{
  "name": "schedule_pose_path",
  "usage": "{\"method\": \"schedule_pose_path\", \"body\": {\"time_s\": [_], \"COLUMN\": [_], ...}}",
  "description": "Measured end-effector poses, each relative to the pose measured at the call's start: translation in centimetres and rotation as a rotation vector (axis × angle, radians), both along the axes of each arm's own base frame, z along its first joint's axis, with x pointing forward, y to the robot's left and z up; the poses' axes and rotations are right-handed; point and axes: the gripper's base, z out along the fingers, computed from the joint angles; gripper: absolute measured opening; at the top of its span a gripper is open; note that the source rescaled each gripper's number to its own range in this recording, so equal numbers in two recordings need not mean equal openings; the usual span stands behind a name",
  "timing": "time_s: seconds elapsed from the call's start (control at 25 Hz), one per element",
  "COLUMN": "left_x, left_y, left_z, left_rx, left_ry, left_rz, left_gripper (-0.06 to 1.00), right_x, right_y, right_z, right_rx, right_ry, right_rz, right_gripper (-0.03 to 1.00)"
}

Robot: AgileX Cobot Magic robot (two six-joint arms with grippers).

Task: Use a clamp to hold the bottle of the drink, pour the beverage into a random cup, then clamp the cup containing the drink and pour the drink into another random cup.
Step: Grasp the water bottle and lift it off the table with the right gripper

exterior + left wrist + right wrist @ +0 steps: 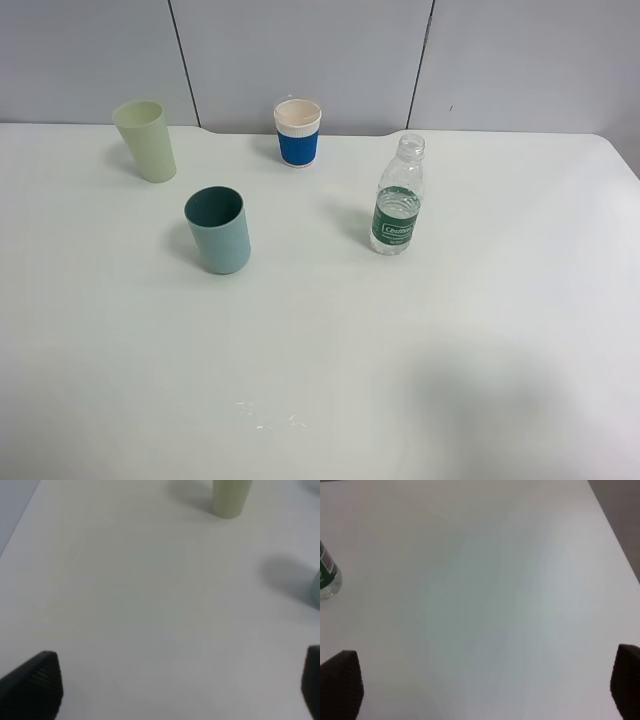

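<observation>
Green-labelled bottle (398, 195) upright; teal cup (218, 232), green cup (146, 140), blue-sleeved cup (298, 132) upright, apart.

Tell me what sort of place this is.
Likely a robot test bench: plain white table, grey wall panels behind, only a pale green cup, teal cup, blue-sleeved cup and bottle set out.

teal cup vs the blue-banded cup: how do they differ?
Colour: the teal cup is plain teal all over; the banded cup is white with a blue sleeve. Place: in the high view the teal cup stands nearer the camera and left of the banded cup, which is farther back. Both stand upright and open-topped.
</observation>
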Motion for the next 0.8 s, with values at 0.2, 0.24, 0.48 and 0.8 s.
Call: {"method": "schedule_pose_path", "body": {"time_s": [0.2, 0.24, 0.48, 0.8], "left_x": [0.0, 0.0, 0.0, 0.0], "left_y": [0.0, 0.0, 0.0, 0.0], "left_z": [0.0, 0.0, 0.0, 0.0], "left_rx": [0.0, 0.0, 0.0, 0.0], "left_ry": [0.0, 0.0, 0.0, 0.0], "left_rz": [0.0, 0.0, 0.0, 0.0], "left_gripper": [0.89, 0.89, 0.89, 0.89], "right_x": [0.0, 0.0, 0.0, 0.0], "right_y": [0.0, 0.0, 0.0, 0.0], "right_z": [0.0, 0.0, 0.0, 0.0], "right_rx": [0.0, 0.0, 0.0, 0.0], "right_ry": [0.0, 0.0, 0.0, 0.0], "right_rz": [0.0, 0.0, 0.0, 0.0], "right_gripper": [0.99, 0.99, 0.99, 0.99]}}
